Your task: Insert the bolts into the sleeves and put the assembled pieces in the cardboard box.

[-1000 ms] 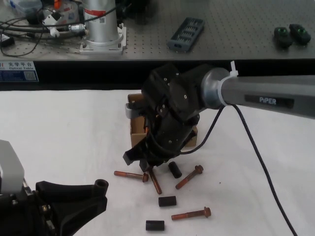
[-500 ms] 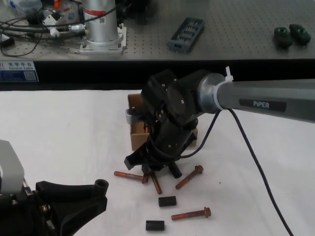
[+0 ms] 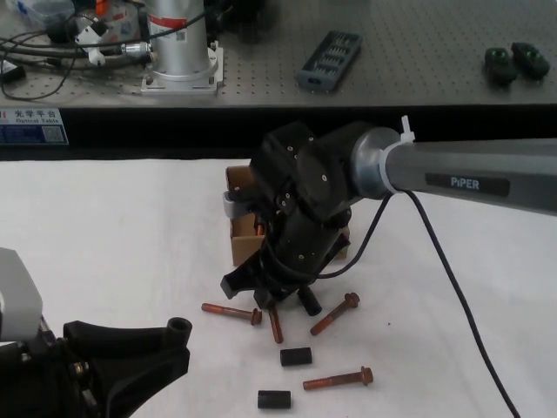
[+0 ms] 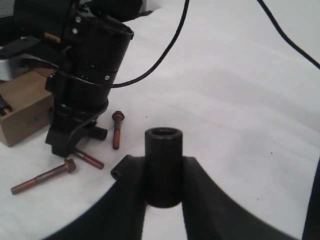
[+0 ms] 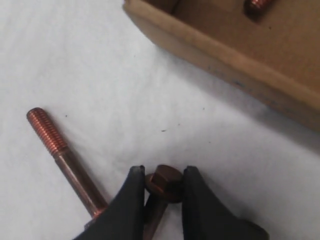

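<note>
My left gripper (image 4: 164, 187) is shut on a black sleeve (image 4: 164, 167), held upright well above the cloth at the near left (image 3: 179, 329). My right gripper (image 5: 163, 174) points down at the cloth in front of the cardboard box (image 3: 239, 239). Its fingers close on the hex head of a copper bolt (image 5: 163, 183), whose shank lies on the cloth (image 3: 277, 326). A second bolt (image 5: 65, 160) lies right beside it. Two more bolts (image 3: 335, 313) (image 3: 339, 379) and loose sleeves (image 3: 296, 356) (image 3: 274, 400) (image 3: 308, 301) lie nearby. A bolt end (image 5: 257, 5) shows inside the box.
The white cloth (image 3: 104, 244) covers the bench, with free room at the left and right. A perforated metal table (image 3: 418, 61) behind holds a post, cables and a blue case. The right arm's cable (image 3: 444, 270) hangs over the cloth.
My right gripper has closed on the bolt head. The left gripper and its sleeve have stayed put.
</note>
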You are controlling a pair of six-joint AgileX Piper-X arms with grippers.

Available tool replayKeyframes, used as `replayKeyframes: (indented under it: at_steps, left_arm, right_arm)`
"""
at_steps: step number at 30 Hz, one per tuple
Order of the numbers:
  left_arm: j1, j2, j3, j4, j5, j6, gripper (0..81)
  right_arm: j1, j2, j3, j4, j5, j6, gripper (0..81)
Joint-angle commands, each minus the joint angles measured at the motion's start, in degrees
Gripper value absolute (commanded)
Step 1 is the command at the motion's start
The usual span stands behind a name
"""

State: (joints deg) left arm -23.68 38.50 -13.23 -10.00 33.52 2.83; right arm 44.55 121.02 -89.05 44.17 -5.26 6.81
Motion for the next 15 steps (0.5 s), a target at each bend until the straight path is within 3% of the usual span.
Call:
replayKeyframes:
  at_steps: [1,7,15]
  left_arm:
    - [0.0,-0.6,-0.1,-0.2,0.6,-2.4,0.6]
    - [0.0,0.7,-0.1,-0.5,4.7,0.8,0.6]
    - [-0.5,6.1,-0.1,-8.0,10.8,1.8,0.6]
  right_arm:
    - [0.3,-4.2,-0.2,-0.4,1.3,0.0,0.1]
    - [0.4,-14.2,5.0,-5.6,2.1,-0.5,0.1]
    - [1.6,-32.5,24.0,-18.6,1.9,-0.5,0.1]
